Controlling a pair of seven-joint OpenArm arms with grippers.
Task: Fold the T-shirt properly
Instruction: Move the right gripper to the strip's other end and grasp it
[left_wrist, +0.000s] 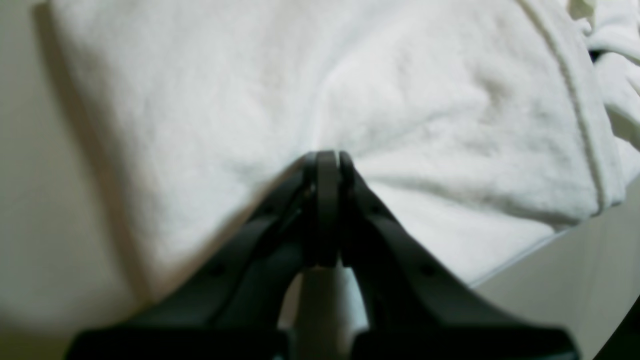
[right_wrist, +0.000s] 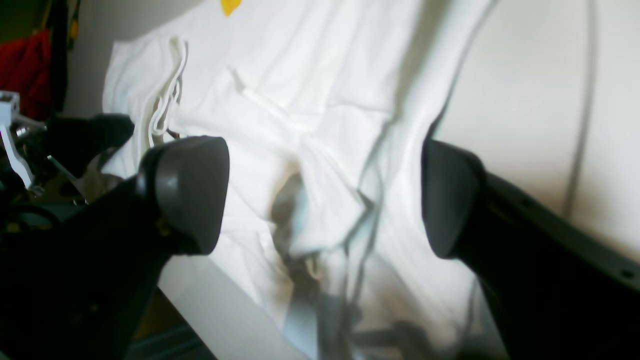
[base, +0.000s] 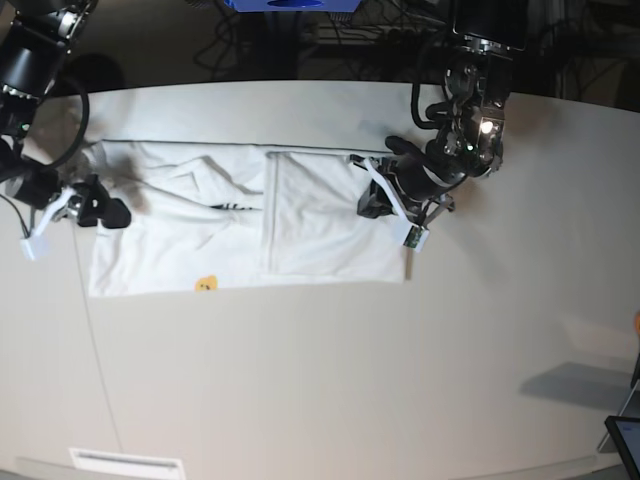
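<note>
The T-shirt (base: 240, 215) lies flat on the table (base: 320, 380) between the 2 grippers: soft, light, limp cloth, likely best pinched at hems or corners. The left gripper (left_wrist: 327, 160) is closed, above its fabric; the right gripper (right_wrist: 325, 195) gapes wide, empty, above the other end.

No legible text; T-shirt (base: 240, 215) lettering unreadable

The base view looks straight down on the desk (base: 300, 380). Both wrist views sit close over the shirt (base: 240, 220), near opposite ends.
</note>
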